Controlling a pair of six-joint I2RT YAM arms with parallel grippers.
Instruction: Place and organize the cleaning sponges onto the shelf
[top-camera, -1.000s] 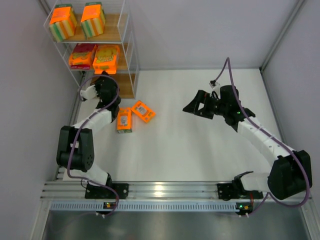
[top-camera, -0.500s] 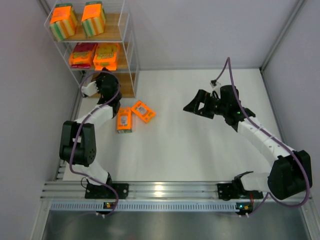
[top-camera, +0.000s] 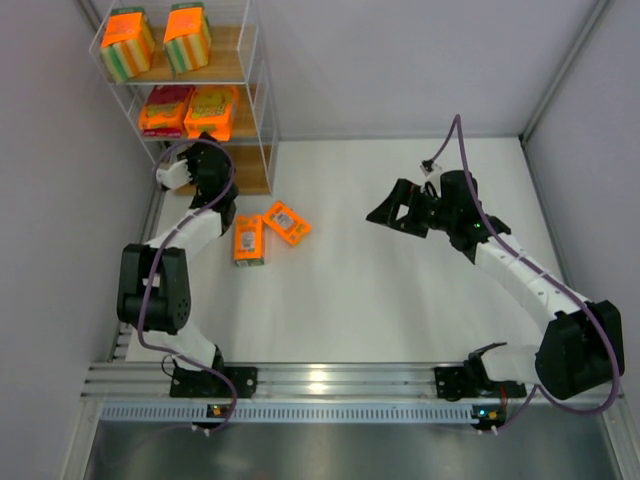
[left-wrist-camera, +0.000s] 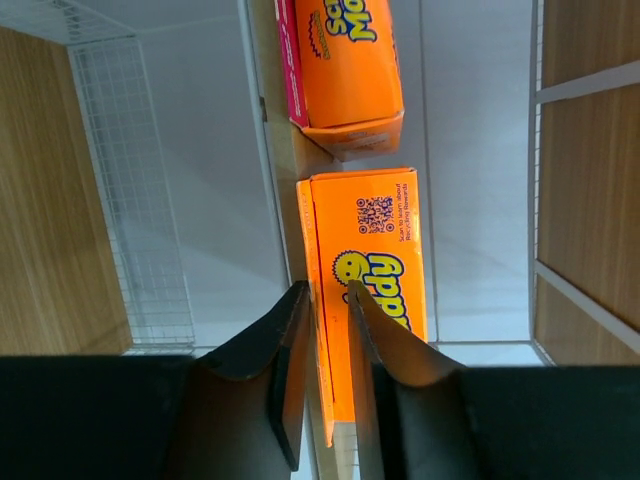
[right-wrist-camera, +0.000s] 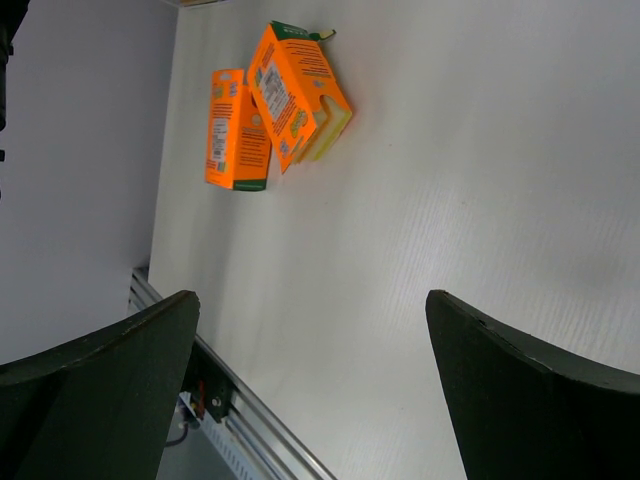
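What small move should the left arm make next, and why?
Probably open the left gripper wider before retreating. The flat orange pack already rests on the shelf beside a second pack, with the fingers closely straddling its edge; pulling away now could drag it.

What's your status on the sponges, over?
Left claw straddling flat orange sponge pack on white wire shelf, grip unclear. Right claw open. Two orange packs on white table. Nothing blocking.

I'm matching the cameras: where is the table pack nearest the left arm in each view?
Top external: the pack lies left of centre.
Left wrist: not in view.
Right wrist: the pack is upper left.
Shared landmark: the tilted pack beside it.
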